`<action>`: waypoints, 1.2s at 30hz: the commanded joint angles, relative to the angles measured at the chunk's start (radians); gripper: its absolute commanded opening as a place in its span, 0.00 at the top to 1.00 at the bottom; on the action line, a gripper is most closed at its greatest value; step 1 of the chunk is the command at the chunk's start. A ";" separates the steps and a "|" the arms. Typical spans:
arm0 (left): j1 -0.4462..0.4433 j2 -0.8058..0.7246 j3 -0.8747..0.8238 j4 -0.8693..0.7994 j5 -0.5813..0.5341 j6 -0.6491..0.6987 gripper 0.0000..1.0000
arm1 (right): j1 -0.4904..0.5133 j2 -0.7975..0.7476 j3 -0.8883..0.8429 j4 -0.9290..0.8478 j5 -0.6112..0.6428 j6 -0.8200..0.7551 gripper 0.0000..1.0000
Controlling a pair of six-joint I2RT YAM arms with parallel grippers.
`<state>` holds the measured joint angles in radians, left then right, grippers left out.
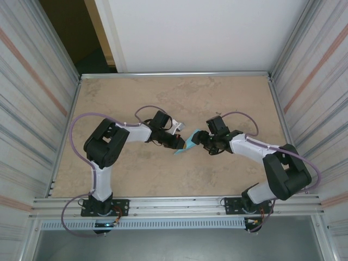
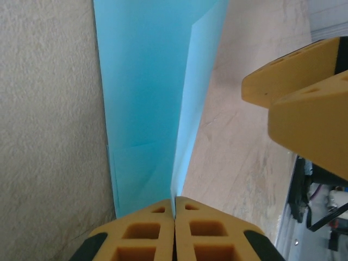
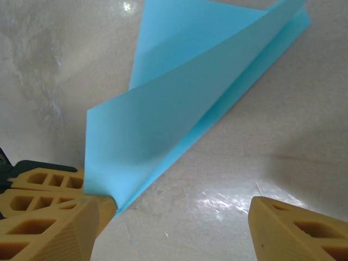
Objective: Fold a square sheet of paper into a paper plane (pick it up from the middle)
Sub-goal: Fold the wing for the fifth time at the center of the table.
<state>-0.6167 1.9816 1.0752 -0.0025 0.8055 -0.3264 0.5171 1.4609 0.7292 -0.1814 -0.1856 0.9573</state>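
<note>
The light-blue sheet of paper (image 1: 188, 145) is folded into a long pointed shape with one flap raised along a crease, and it rests mid-table between both arms. My left gripper (image 2: 174, 205) is shut on the paper (image 2: 144, 98) at the crease's near end. My right gripper (image 3: 179, 220) is open just right of it; the raised flap (image 3: 179, 109) stands clear of its fingers, and bare table lies between the fingers. In the top view the left gripper (image 1: 178, 142) and right gripper (image 1: 197, 138) nearly meet over the paper.
The beige table (image 1: 163, 98) is fenced by a metal rim and corrugated walls (image 1: 32, 81) on both sides. The right gripper's yellow fingers (image 2: 304, 103) show close by in the left wrist view.
</note>
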 commanded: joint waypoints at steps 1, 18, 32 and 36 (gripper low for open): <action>0.014 0.015 0.007 0.031 0.054 -0.079 0.91 | 0.000 0.026 0.032 0.018 -0.032 -0.025 0.30; 0.032 0.046 -0.006 0.058 0.093 -0.194 0.89 | -0.047 0.132 0.071 0.055 -0.081 0.026 0.38; 0.041 0.057 -0.013 0.057 0.112 -0.210 0.85 | -0.033 0.226 0.131 -0.039 -0.032 0.044 0.41; 0.041 0.046 -0.017 0.045 0.107 -0.200 0.83 | -0.020 0.266 0.165 -0.100 0.003 0.049 0.42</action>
<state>-0.5877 2.0312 1.0702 0.0566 0.8917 -0.5285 0.4820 1.6691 0.8734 -0.2310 -0.2394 0.9878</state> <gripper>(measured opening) 0.171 0.585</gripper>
